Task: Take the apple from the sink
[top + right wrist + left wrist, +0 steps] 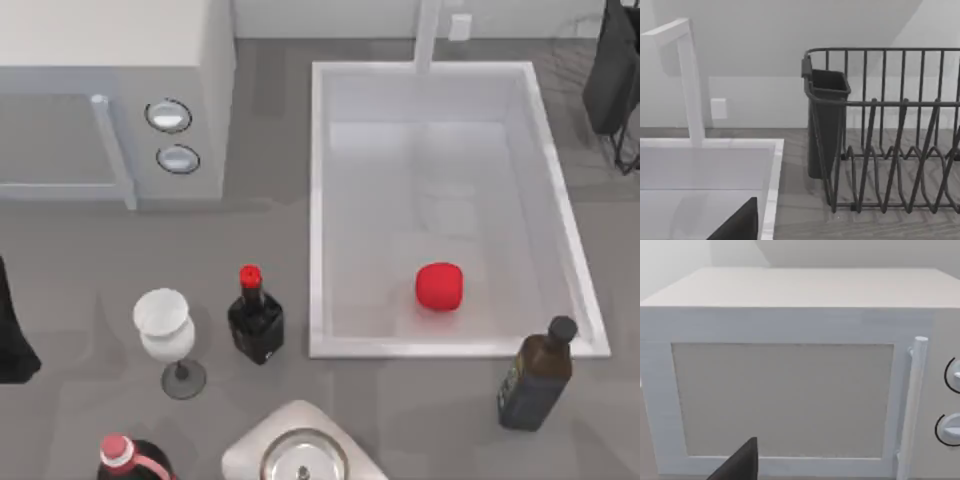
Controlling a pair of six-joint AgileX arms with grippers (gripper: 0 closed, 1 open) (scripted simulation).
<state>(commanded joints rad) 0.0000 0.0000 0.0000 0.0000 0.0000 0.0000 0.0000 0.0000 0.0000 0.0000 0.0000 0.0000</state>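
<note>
While both arms sit at the tabletop's edges, left end effector (12, 340) and right end effector (615, 70) (finger spread I cannot tell) touch nothing. The apple (439, 286) rests on the sink (318, 200) floor, near its front wall, with no clear long axis.

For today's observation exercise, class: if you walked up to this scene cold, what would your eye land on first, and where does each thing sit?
The bright red apple stands out first, lying alone on the pale bottom of the big white sink, toward its near wall. Next comes the white microwave with two round knobs at the table's far left. Then the dark bottle with a red cap beside a white wine glass, just left of the sink.
</note>
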